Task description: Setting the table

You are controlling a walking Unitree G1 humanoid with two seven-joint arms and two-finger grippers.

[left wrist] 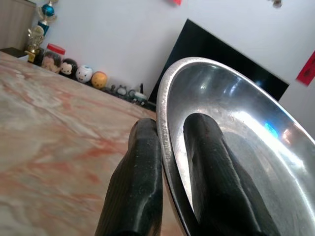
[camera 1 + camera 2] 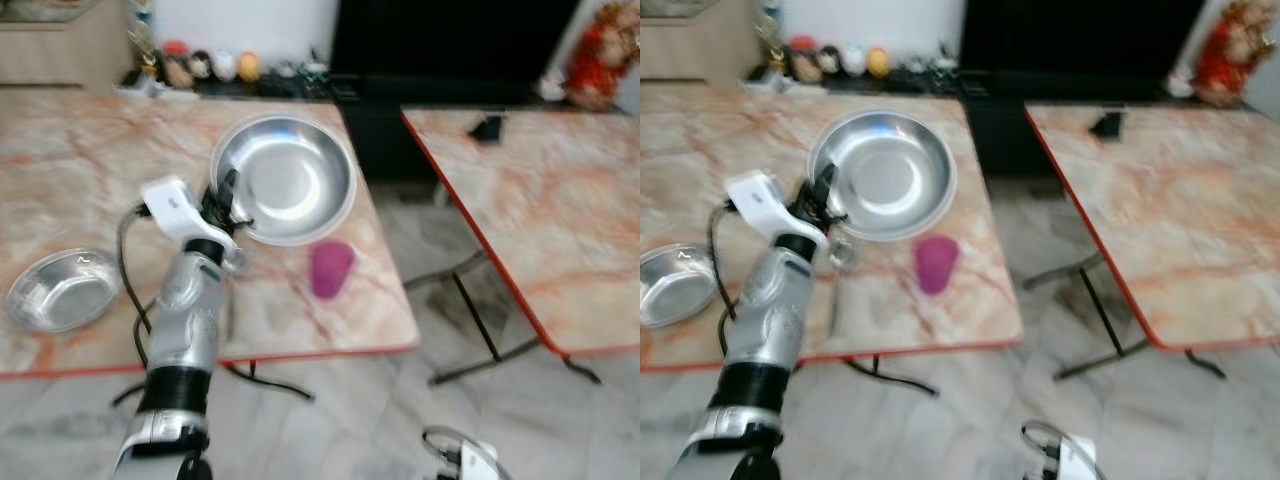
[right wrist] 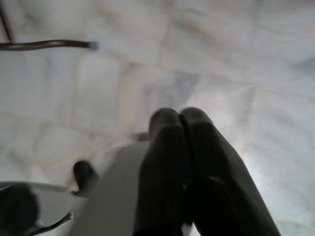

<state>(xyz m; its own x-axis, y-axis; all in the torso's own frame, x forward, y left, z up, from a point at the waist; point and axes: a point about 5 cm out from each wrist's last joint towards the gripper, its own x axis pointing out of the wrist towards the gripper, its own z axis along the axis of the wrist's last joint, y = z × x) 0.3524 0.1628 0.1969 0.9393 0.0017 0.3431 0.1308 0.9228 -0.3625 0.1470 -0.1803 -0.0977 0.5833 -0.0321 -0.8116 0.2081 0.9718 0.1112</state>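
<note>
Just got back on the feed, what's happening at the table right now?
The left hand is clamped on the rim of the large steel bowl, one finger inside and one outside, with the bowl held tilted above the marble table. A purple cup stands on the table, and a smaller steel bowl sits near the table's left front edge. The right hand hangs low over the floor, fingers together and empty.
</note>
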